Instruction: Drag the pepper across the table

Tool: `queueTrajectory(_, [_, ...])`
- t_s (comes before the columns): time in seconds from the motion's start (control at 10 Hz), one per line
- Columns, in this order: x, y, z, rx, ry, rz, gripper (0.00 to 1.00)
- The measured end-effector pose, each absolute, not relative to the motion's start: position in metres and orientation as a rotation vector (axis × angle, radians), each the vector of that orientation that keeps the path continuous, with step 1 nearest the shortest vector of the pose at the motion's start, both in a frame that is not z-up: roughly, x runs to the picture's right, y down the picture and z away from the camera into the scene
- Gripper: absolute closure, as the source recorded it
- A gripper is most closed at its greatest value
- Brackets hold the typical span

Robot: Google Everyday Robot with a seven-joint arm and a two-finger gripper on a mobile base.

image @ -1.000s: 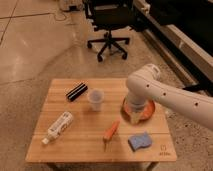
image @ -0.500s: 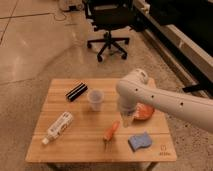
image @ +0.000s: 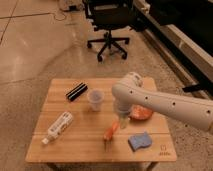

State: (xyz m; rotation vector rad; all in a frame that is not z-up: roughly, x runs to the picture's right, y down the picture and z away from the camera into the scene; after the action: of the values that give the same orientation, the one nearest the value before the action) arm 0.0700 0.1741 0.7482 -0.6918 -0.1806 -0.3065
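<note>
The pepper (image: 111, 131), small, slender and orange-red, lies on the light wooden table (image: 75, 145) right of centre, near the front. My gripper (image: 121, 120) hangs from the white arm that reaches in from the right. It sits above the table, just right of the pepper's upper end. I cannot tell whether it touches the pepper.
A round orange-red bowl (image: 142, 113) sits behind the arm's wrist, partly hidden. A blue sponge (image: 139, 141) lies at the front right. A clear cup (image: 95, 99), a black bar (image: 76, 91) and a lying white bottle (image: 58, 127) are to the left. An office chair (image: 110, 22) stands beyond the table.
The arm has swung left, from over the bowl to just right of the pepper's upper end, uncovering part of the bowl. The pepper has stayed in place.
</note>
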Motion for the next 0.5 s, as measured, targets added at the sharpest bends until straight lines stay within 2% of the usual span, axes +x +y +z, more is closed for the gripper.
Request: queueTrajectory(0.5, [0.066,0.19,0.76,-0.697,-0.19,-0.312,0.35])
